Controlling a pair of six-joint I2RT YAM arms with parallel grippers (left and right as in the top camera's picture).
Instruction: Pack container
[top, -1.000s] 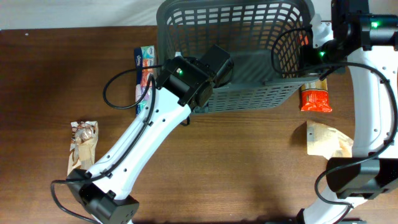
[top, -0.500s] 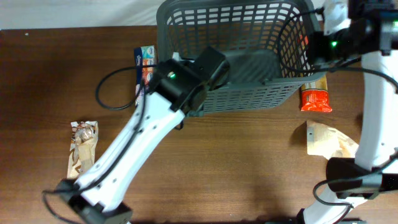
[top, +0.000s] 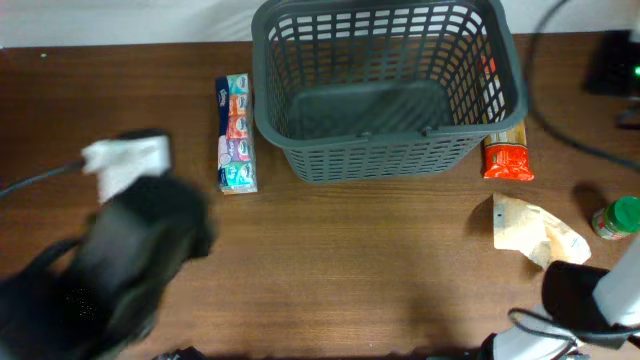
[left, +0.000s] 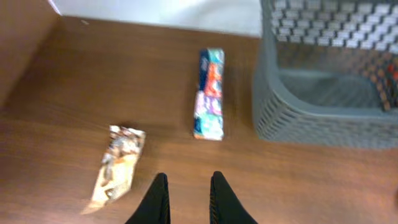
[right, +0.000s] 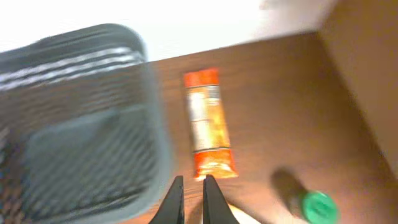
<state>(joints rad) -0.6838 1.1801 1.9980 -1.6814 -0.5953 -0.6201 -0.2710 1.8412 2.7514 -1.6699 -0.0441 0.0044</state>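
Note:
The container (top: 388, 160) is a dark grey lattice basket at the back centre of the table, with nothing showing inside. It also shows in the left wrist view (left: 323, 121) and, blurred, in the right wrist view (right: 81, 124). My left gripper (left: 188, 190) is almost shut and empty above bare table, with a brown snack wrapper (left: 118, 165) to its left and a colourful pack (left: 209, 93) ahead. My right gripper (right: 191, 190) is shut, holds nothing, and hovers just short of an orange packet (right: 206, 124). In the overhead view the left arm (top: 130, 260) is a dark blur at the lower left.
The colourful pack (top: 236, 135) lies left of the basket and the orange packet (top: 507, 155) lies right of it. A tan packet (top: 535, 230) and a green-capped bottle (top: 622, 215) sit at the right. The right arm's base (top: 580, 300) stands at the front right.
Both arms have pulled away from the basket. The left arm swung down to the front left and covers the snack wrapper overhead. The right arm moved off to the right edge.

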